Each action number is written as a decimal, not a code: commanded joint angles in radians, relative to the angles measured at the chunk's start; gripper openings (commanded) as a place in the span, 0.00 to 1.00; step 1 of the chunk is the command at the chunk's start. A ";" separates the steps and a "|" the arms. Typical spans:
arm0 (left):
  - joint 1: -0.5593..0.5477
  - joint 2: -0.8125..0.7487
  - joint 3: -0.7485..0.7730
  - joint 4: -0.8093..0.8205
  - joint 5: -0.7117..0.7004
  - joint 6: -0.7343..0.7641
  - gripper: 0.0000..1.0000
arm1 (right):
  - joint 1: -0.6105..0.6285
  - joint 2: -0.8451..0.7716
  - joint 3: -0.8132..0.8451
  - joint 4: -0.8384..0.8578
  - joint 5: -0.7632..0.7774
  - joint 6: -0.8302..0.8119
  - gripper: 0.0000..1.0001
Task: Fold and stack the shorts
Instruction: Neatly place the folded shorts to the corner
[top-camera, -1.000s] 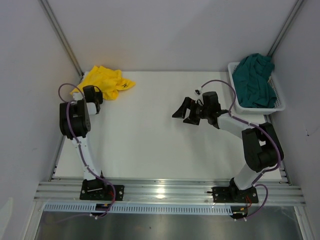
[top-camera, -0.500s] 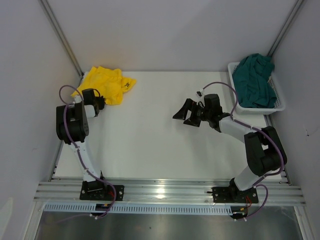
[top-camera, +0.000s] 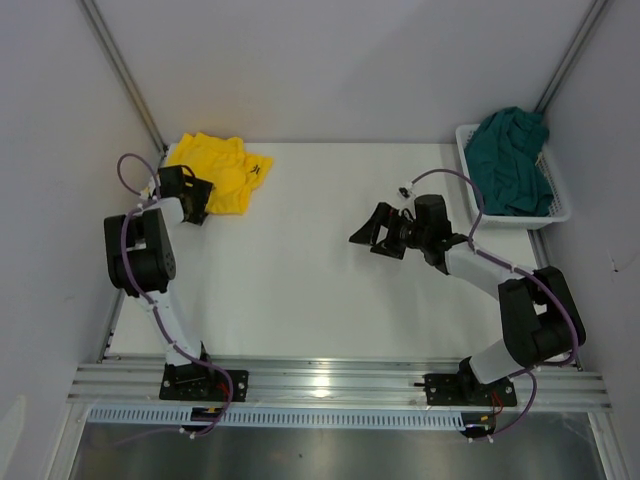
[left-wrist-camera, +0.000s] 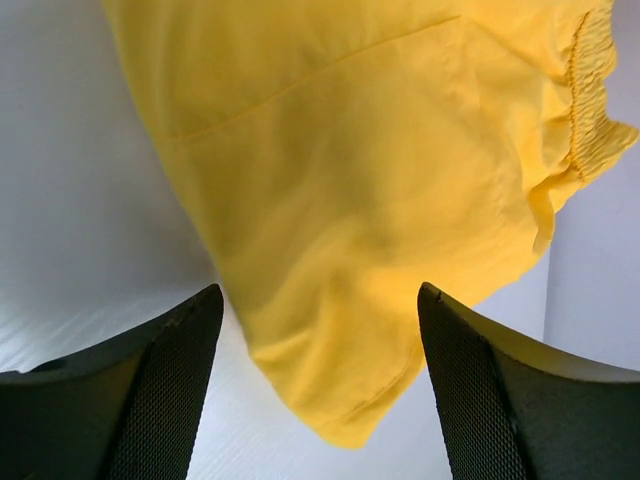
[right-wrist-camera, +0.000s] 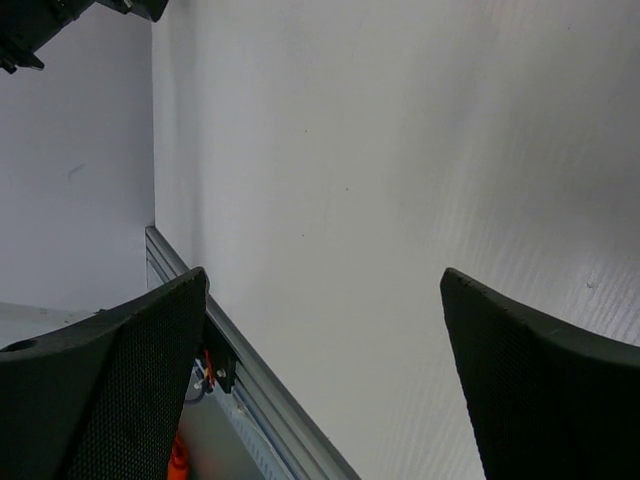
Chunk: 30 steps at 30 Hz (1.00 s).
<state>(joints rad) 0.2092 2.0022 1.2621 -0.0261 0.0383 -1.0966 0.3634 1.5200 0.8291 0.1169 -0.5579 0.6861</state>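
The dark teal shorts (top-camera: 512, 165) are lying bunched inside the white mesh basket (top-camera: 467, 170), heaped above its rim, at the far right corner of the worktop (top-camera: 300, 260). The yellow shorts (top-camera: 222, 168) are sitting well apart from the basket, straight across the worktop at the opposite far corner, loosely crumpled, with a small dark logo (top-camera: 257, 170) showing on the edge that is facing the basket.

The left end effector (top-camera: 192, 193) is hovering at the side of the yellow shorts farther from the basket, its fingers standing wide apart. In the left wrist view the yellow fabric (left-wrist-camera: 350, 180) is filling the space beyond the left end effector (left-wrist-camera: 320, 400), a hem dipping between the two fingers without either one pinching it; the gathered elastic waistband (left-wrist-camera: 578, 110) is showing at the right edge.

The right end effector (top-camera: 378, 232) is hanging over bare worktop just beside the basket, on its yellow-shorts side, pointing away from it. Its fingers are spread fully apart with nothing between them (right-wrist-camera: 320, 380).
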 joint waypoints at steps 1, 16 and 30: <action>0.006 -0.094 -0.024 -0.080 0.017 0.044 0.81 | -0.006 -0.049 -0.022 0.058 -0.014 0.012 0.99; -0.100 -0.174 0.099 -0.172 0.008 0.239 0.82 | -0.012 -0.086 -0.073 0.073 -0.023 0.016 0.99; -0.255 0.362 1.050 -0.698 -0.132 0.690 0.87 | -0.020 -0.069 -0.059 0.086 -0.039 0.026 0.99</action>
<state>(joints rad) -0.0322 2.2959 2.2356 -0.5610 -0.0662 -0.5190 0.3492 1.4651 0.7490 0.1688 -0.5850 0.7147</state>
